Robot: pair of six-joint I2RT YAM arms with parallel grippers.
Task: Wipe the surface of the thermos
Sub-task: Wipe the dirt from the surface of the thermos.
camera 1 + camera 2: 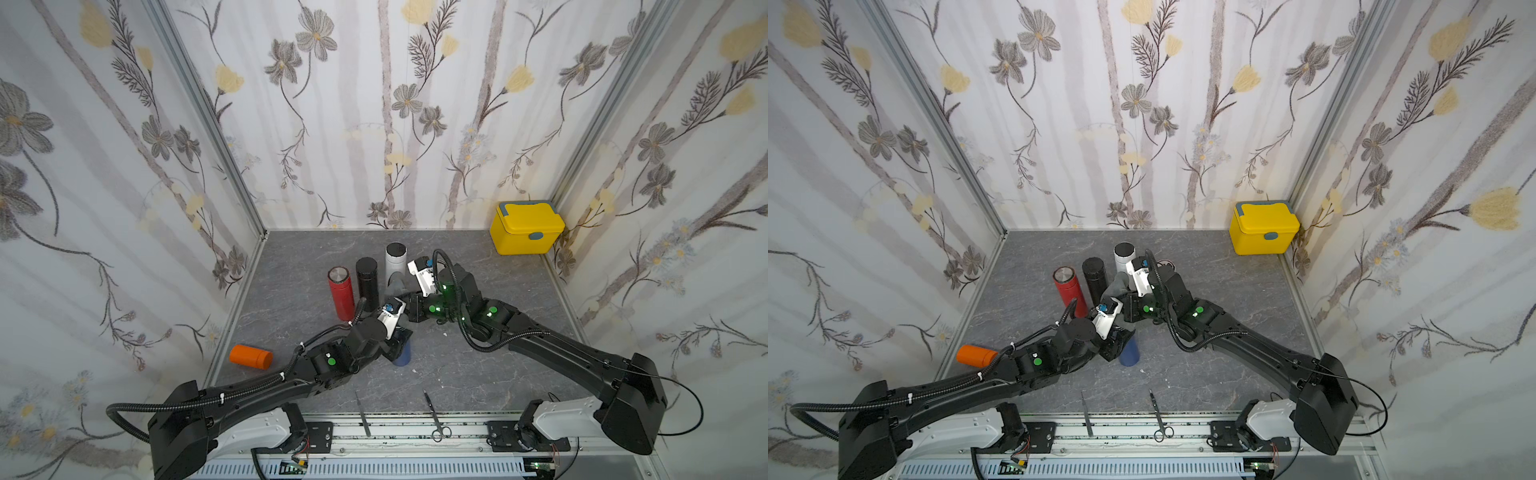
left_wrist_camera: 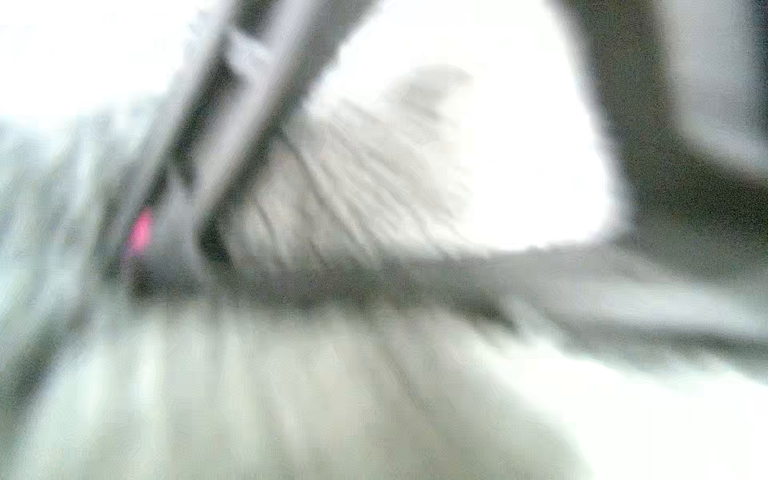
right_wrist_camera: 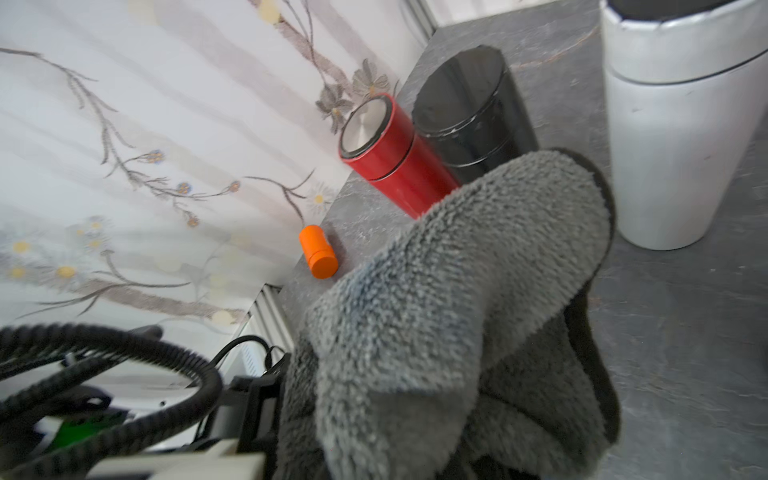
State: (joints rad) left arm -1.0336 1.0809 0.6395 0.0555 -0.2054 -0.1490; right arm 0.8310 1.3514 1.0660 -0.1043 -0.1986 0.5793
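Observation:
A dark blue thermos (image 1: 404,356) stands at the middle of the grey table, also seen in a top view (image 1: 1129,354). My left gripper (image 1: 394,345) is shut around its upper part, and the arm hides the top of it. My right gripper (image 1: 404,300) is shut on a fluffy grey cloth (image 1: 397,286), which hangs just behind and above the blue thermos. In the right wrist view the grey cloth (image 3: 457,311) covers the jaws. The left wrist view is too blurred to read.
A red thermos (image 1: 341,297), a black thermos (image 1: 367,279) and a white thermos (image 1: 395,259) stand close behind. An orange canister (image 1: 250,356) lies by the left wall. A yellow box (image 1: 525,227) sits back right. Tweezers (image 1: 362,413) and scissors (image 1: 434,415) lie at the front edge.

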